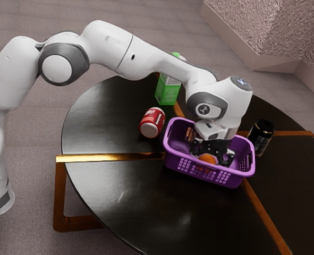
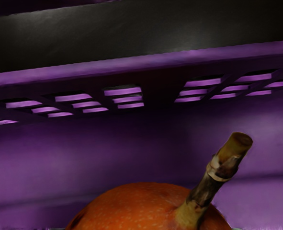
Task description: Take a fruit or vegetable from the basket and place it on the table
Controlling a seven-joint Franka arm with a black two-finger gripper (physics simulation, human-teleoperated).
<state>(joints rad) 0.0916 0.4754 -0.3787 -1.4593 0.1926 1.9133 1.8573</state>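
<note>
Walls of purple basket point(image 1: 236, 179) around tool point(image 1: 210, 155) — passage through open top; red can point(image 1: 153, 121), black can point(image 1: 261, 139) outside.

This looks like a home's sitting room, with a round dark table point(image 1: 109, 186), greyish carpet point(image 1: 157, 16) and rough-textured wall point(image 1: 257, 29).

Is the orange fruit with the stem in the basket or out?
In. The orange fruit sits within the rim of the purple basket; the wrist view shows purple wall beyond it.
</note>
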